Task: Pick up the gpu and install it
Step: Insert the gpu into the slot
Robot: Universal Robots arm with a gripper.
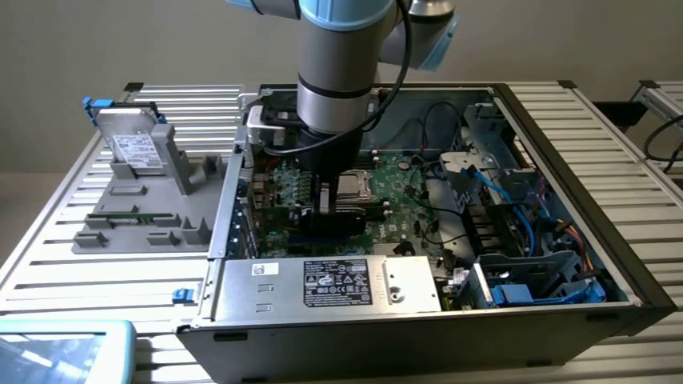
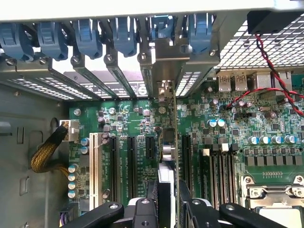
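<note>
The gpu (image 2: 173,123) shows edge-on in the wrist view as a thin card standing upright over the motherboard's expansion slots (image 2: 130,161). Its silver end bracket (image 2: 167,59) sits against the rear slot openings of the case. My gripper (image 2: 168,202) is shut on the card, one black finger on each face. In the exterior view the arm reaches down into the open computer case (image 1: 555,200), and the gripper (image 1: 331,210) holds the dark gpu (image 1: 333,222) low over the green motherboard (image 1: 401,192). Whether the card's edge is seated in a slot is hidden.
A grey hard drive (image 1: 133,148) leans on a grey fixture (image 1: 139,216) at the exterior view's left. The power supply (image 1: 331,284) lies along the case front, blue cables and a drive cage (image 1: 529,280) at the right. Blue slot latches (image 2: 90,38), a yellow braided cable (image 2: 47,154) and red-black wires (image 2: 270,80) are nearby.
</note>
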